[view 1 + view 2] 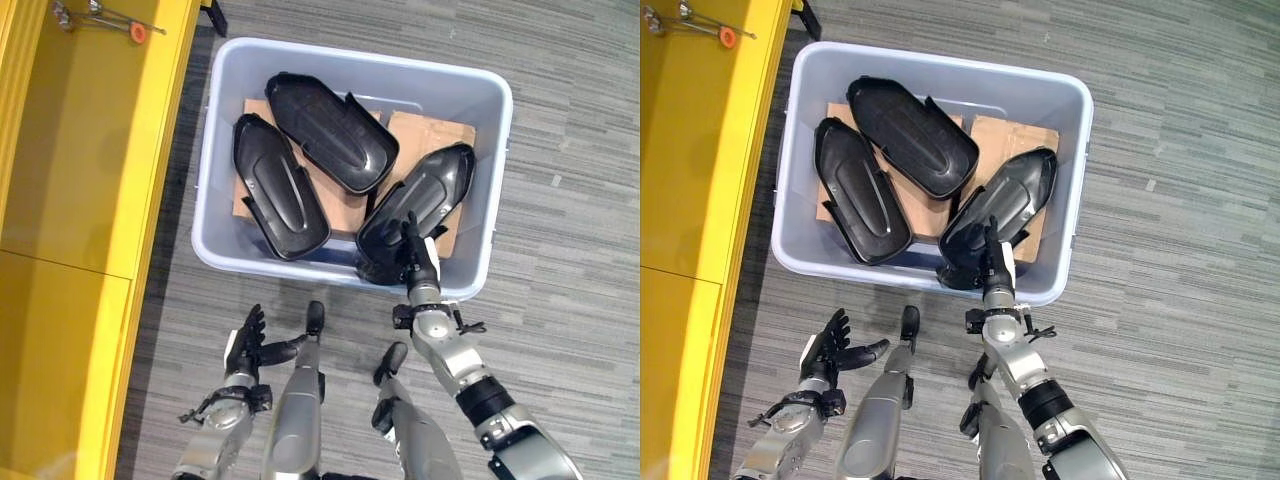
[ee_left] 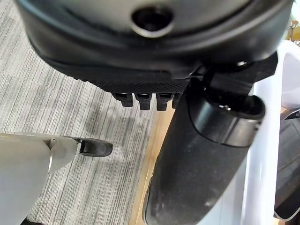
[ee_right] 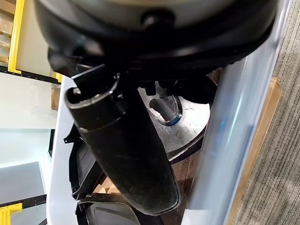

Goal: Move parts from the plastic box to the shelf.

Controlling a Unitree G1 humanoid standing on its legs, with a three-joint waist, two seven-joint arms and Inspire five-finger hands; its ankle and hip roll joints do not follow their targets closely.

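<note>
A grey plastic box (image 1: 352,62) stands on the carpet and holds three black moulded parts lying on cardboard (image 1: 432,131). One part (image 1: 278,190) lies at the box's left, another (image 1: 330,130) across the middle, and a third (image 1: 428,188) slants at the right. My right hand (image 1: 420,258) reaches over the box's near rim, its straight fingers above the near end of the right part (image 1: 1005,200). My left hand (image 1: 246,345) hovers above the floor in front of the box, open with fingers spread and holding nothing.
The yellow shelf (image 1: 70,150) runs along the left side, close to the box's left wall. Small tools (image 1: 100,18) lie on its far end. Grey carpet lies to the right of the box and in front of it.
</note>
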